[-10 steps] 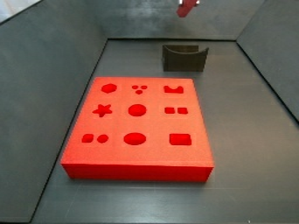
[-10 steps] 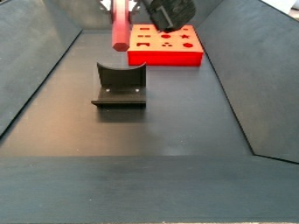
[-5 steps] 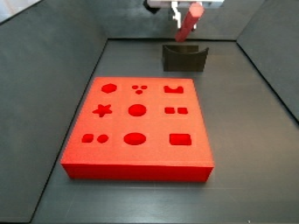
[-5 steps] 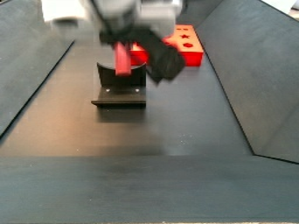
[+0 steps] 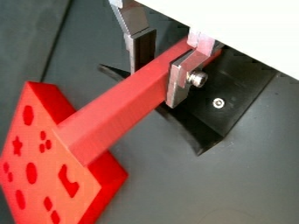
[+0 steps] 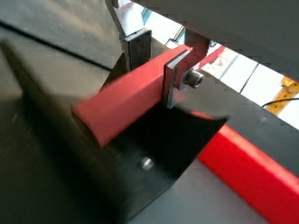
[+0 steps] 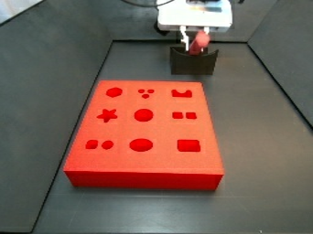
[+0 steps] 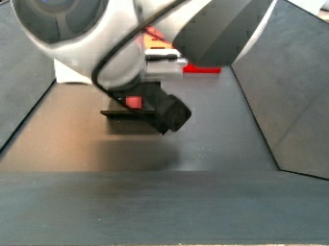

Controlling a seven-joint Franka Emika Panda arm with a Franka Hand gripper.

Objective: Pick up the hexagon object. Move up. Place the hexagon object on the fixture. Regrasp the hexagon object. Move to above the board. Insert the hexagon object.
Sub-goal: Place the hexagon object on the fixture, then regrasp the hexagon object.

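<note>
The hexagon object (image 5: 117,105) is a long red faceted rod, also seen in the other wrist view (image 6: 122,101). My gripper (image 5: 162,80) is shut on it near its middle, with a silver finger on each side (image 6: 158,79). The rod lies low in the notch of the fixture (image 6: 152,166), a dark block that also shows in a wrist view (image 5: 222,114). In a side view the gripper (image 7: 196,37) stands right over the fixture (image 7: 193,62) with the rod (image 7: 199,41) pointing down into it. The red board (image 7: 145,128) lies nearer the camera.
In a side view the arm's bulk fills the upper frame and hides most of the fixture (image 8: 122,113) and board (image 8: 199,67); the rod's end (image 8: 133,101) shows as a small red patch. Dark sloping walls enclose the floor on both sides.
The gripper has come down with the rod from high above the fixture until the rod sits in the fixture's notch. The board has not moved.
</note>
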